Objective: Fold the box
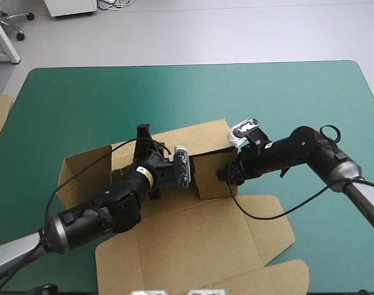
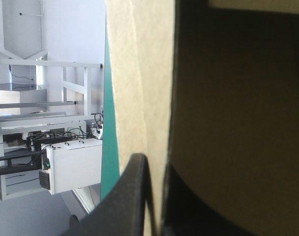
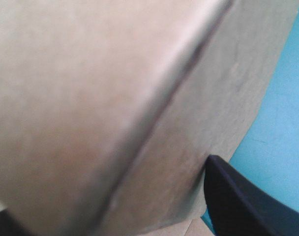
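Brown box (image 1: 175, 212) at table (image 1: 82, 98) centre, lid (image 1: 193, 249) flat toward 6 o'clock. Your left gripper (image 2: 152, 163): jaws pinch 12 o'clock wall (image 1: 202, 140). Right gripper (image 1: 229, 173): jaws spread at 3 o'clock wall (image 1: 208, 177). Risk: uneven push could buckle board.

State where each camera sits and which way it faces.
High view: above and behind, facing down at the table; both arms show.
Left wrist: above the left gripper, facing along a box wall it clamps; fingers show.
Right wrist: above the right gripper, facing the box wall close up; both fingers show.
Shared: the box.
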`<state>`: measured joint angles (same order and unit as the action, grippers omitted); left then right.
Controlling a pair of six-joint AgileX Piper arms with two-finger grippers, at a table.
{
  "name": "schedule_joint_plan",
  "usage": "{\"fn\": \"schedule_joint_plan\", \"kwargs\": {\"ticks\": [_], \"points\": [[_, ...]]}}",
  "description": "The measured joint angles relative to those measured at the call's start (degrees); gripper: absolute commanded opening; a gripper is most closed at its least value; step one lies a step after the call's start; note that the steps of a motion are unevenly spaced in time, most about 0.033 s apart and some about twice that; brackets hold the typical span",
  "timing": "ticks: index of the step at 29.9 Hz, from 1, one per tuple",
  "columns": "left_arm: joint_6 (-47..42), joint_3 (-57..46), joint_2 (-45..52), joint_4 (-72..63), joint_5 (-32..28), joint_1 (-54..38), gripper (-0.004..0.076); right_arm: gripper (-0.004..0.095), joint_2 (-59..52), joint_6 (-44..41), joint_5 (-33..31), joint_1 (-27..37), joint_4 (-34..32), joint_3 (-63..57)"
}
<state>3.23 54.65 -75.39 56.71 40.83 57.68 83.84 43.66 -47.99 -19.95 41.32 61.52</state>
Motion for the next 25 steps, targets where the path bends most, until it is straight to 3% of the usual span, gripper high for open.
{"fn": "schedule_joint_plan", "kwargs": {"ticks": [9,19,25], "points": [[-1.9,-0.1,0.0,0.4,0.7,-0.8,-0.0015,0.0552,-1.1,-5.3,7.7,-5.8,-8.1,-0.5],[-6.4,-0.3,-1.8,3.3,-2.6,-5.7,-0.0015,0.0550,-1.3,-6.5,16.6,-7.5,-7.6,-0.8],[-8.1,-0.3,-2.4,5.1,-2.9,-6.1,-0.0015,0.0498,-1.4,-6.5,20.6,-7.6,-6.5,-0.8]]}}
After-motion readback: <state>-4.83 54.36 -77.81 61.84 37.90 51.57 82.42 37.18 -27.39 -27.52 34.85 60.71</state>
